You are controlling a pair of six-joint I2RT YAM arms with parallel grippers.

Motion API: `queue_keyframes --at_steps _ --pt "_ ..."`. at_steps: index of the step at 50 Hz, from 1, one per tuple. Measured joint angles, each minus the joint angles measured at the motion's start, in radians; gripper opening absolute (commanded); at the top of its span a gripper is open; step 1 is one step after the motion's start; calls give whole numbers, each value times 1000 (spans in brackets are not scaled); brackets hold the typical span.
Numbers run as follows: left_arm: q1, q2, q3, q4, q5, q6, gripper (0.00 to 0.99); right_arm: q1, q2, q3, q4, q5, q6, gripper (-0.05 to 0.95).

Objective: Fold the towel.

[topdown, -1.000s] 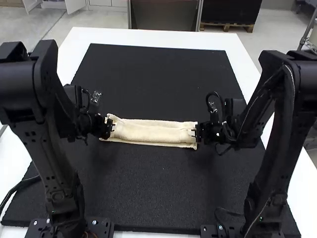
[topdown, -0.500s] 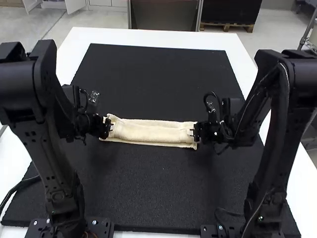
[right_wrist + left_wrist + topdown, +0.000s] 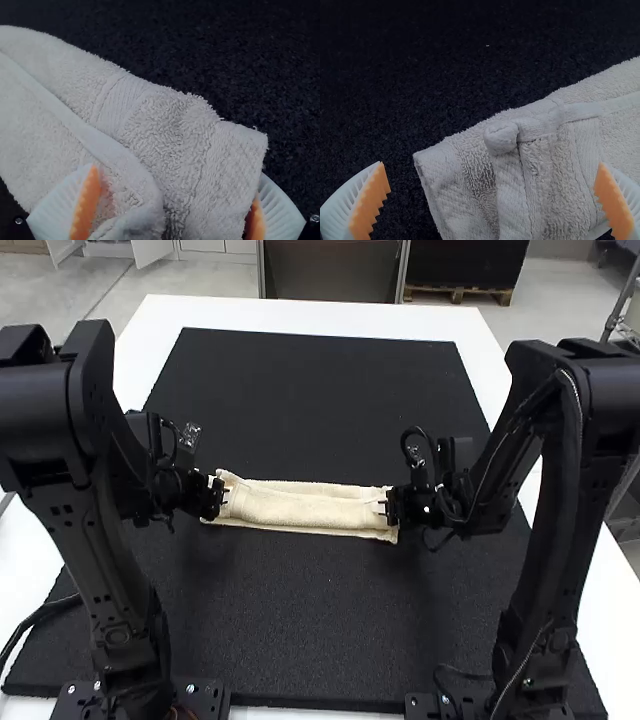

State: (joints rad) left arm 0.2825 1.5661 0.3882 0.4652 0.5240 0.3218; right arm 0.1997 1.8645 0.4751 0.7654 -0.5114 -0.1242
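I see the towel (image 3: 310, 508) as cloth, rough with looped pile, its woven bands flatter and finely ribbed. My left pincer (image 3: 222, 498) and my right pincer (image 3: 386, 506) have ridged, matt fingers (image 3: 282, 210) that look like plastic, with dull, toothed pads (image 3: 615, 202). The screws (image 3: 19, 220) look like shiny metal. I find the mat (image 3: 320, 630) matt and grainy, the table (image 3: 300, 313) smooth
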Motion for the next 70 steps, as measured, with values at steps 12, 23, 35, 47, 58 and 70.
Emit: queue_keyframes --at_steps 12,23,35,47,58,70 --pt "0 0 0 0 0 0 959 -2 13 11 -14 -7 15 -20" --pt "0 0 0 0 1 0 959 -19 13 11 -13 -36 23 -20" --pt "0 0 -5 10 4 0 959 -19 13 11 0 -63 34 -20" --pt "6 0 -31 32 6 -1 959 -20 -12 19 -8 -80 51 -20" --pt "48 0 -32 54 7 -1 959 -19 -74 31 -16 -110 54 -20" --pt "117 0 -32 91 12 -1 959 -4 -103 47 -40 -152 58 -20"
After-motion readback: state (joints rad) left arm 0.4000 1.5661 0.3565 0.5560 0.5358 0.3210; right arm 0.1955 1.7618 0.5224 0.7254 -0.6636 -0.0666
